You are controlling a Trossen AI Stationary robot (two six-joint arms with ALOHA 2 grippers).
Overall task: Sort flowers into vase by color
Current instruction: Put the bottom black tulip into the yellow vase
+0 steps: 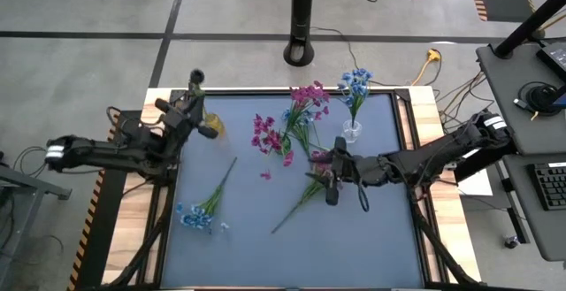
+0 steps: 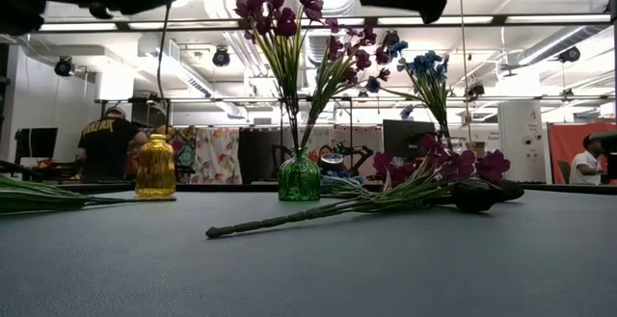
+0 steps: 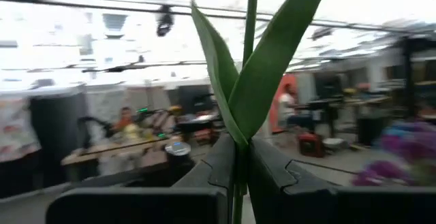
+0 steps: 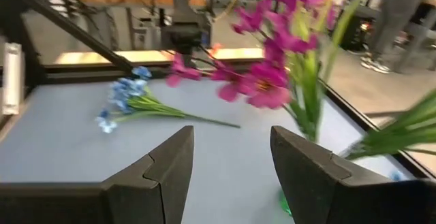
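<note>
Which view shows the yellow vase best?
The low view: the yellow vase stands whole and unobstructed. The high view shows only part of it beside the left end effector. Neither wrist view shows it.

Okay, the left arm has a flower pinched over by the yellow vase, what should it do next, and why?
Probably lower it. The left gripper is shut on a dark tulip-like bud on a green leafy stem, beside the amber yellow glass vase, which looks empty; the stem is not yet inside.
</note>
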